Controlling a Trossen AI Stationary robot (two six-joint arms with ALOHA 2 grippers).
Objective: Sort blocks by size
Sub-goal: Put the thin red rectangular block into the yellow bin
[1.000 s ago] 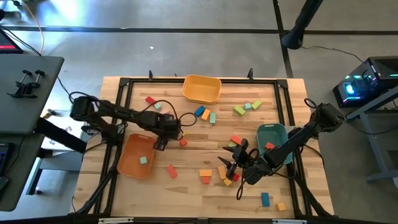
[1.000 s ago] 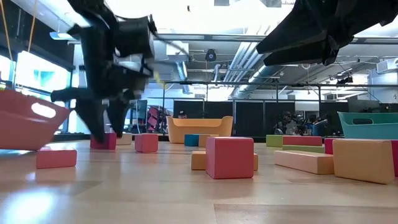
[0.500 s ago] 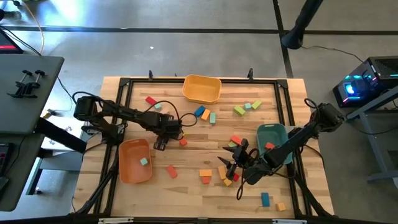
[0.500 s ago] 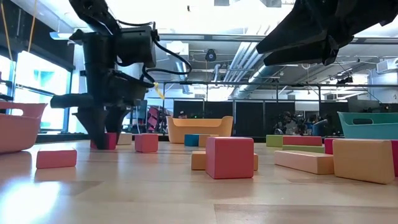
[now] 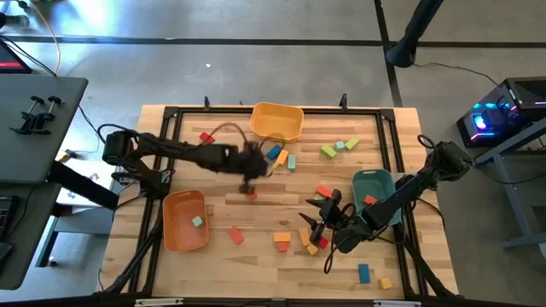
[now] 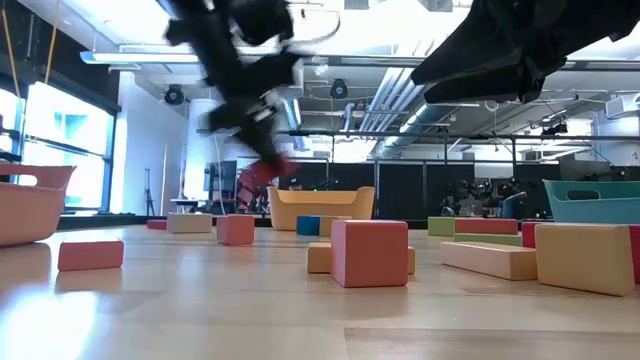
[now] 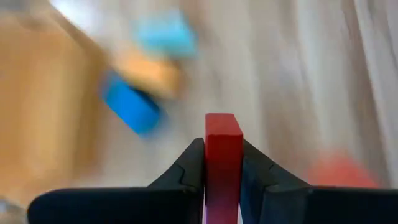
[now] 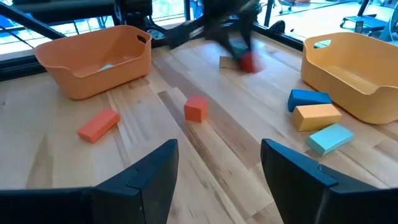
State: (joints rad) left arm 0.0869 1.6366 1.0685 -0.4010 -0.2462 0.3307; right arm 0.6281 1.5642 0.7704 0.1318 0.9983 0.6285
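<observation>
Small wooden blocks lie scattered over the table: a red cube [image 5: 252,195], a red long one [image 5: 235,234], and blue, orange and teal ones [image 5: 277,156] near the yellow bin. My left gripper [image 5: 249,177], blurred, hangs above mid-table, shut on a red block [image 6: 272,168] that is off the table. My right gripper [image 5: 320,223] stands open over a cluster of blocks [image 5: 305,240] at the near right. In its wrist view nothing is between its fingers [image 8: 155,168]. My left gripper pinches the red block by two opposite faces [image 7: 222,163] between its two fingers. The block's free end [image 7: 222,124] sticks out past the fingertips. The fingers slant downward from the table's left. The block hangs clear of the table.
An orange bin [image 5: 181,203] with a teal block [image 5: 197,222] in it sits at the near left. A yellow bin [image 5: 276,121] sits at the far middle and a teal bin [image 5: 374,181] at the right. A black frame [image 5: 171,136] borders the table.
My left gripper has shut on a red block beside the orange bin. It has lifted the block and swung toward the table's right and far side, nearer the yellow bin. The orange bin, tilted before, has settled flat.
</observation>
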